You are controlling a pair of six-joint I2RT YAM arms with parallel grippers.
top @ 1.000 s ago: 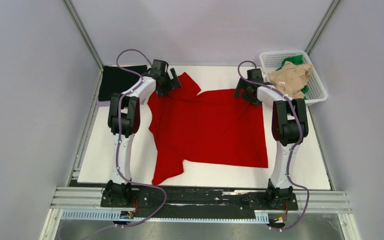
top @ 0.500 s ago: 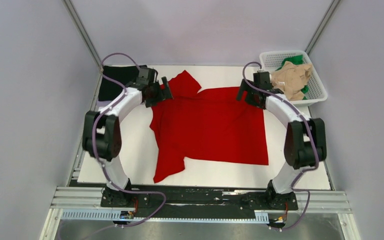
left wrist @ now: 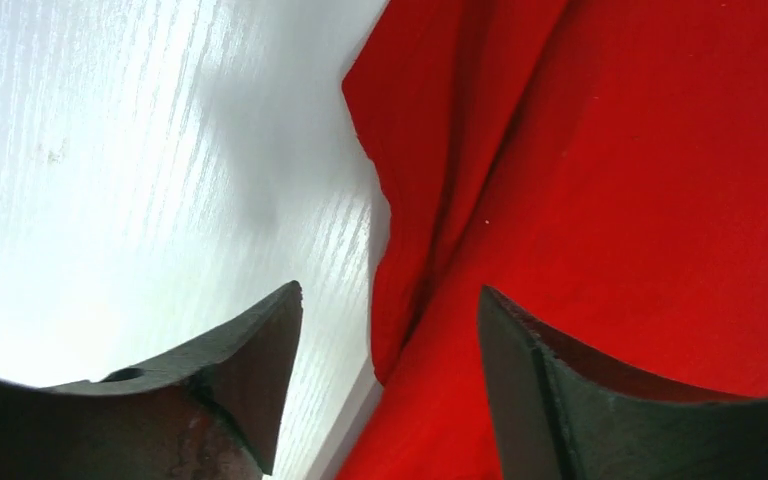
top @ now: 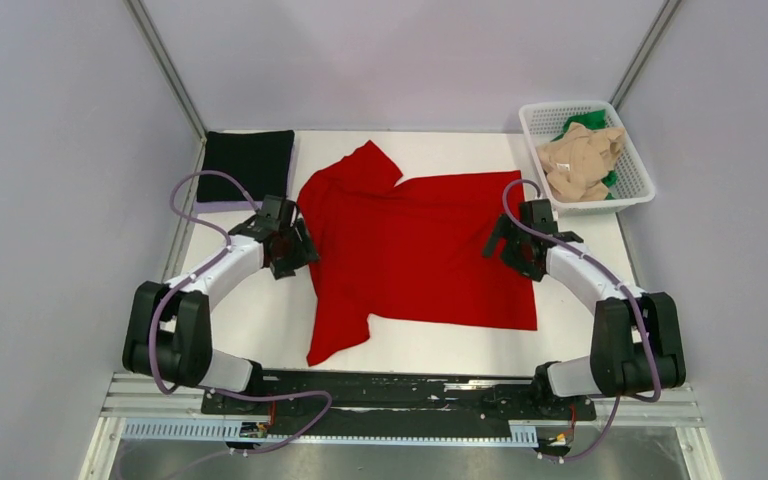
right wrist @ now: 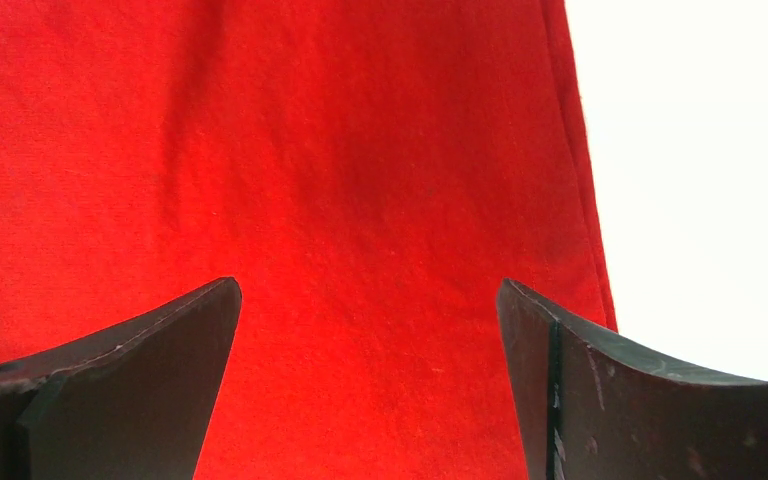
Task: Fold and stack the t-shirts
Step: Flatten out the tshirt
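A bright red t-shirt [top: 420, 250] lies spread flat on the white table, collar side to the left, one sleeve at the back left and one at the front left. My left gripper [top: 302, 248] is open and empty at the shirt's left edge; its wrist view shows the red cloth [left wrist: 610, 200] under the right finger. My right gripper [top: 500, 246] is open and empty over the shirt's right edge; red cloth [right wrist: 360, 180] fills its wrist view. A folded black t-shirt [top: 248, 165] lies at the back left. The beige t-shirt [top: 582, 160] and green t-shirt [top: 588, 122] are crumpled in the basket.
The white plastic lattice basket [top: 638, 170] stands at the back right corner. The white table top [top: 580, 330] ends at a metal rail near the arm bases. Grey walls close in the left, right and back.
Both arms have drawn back from the shirt's far corners toward the near side. Both grippers now sit nearer the front along the shirt's left and right edges. The shirt lies flatter.
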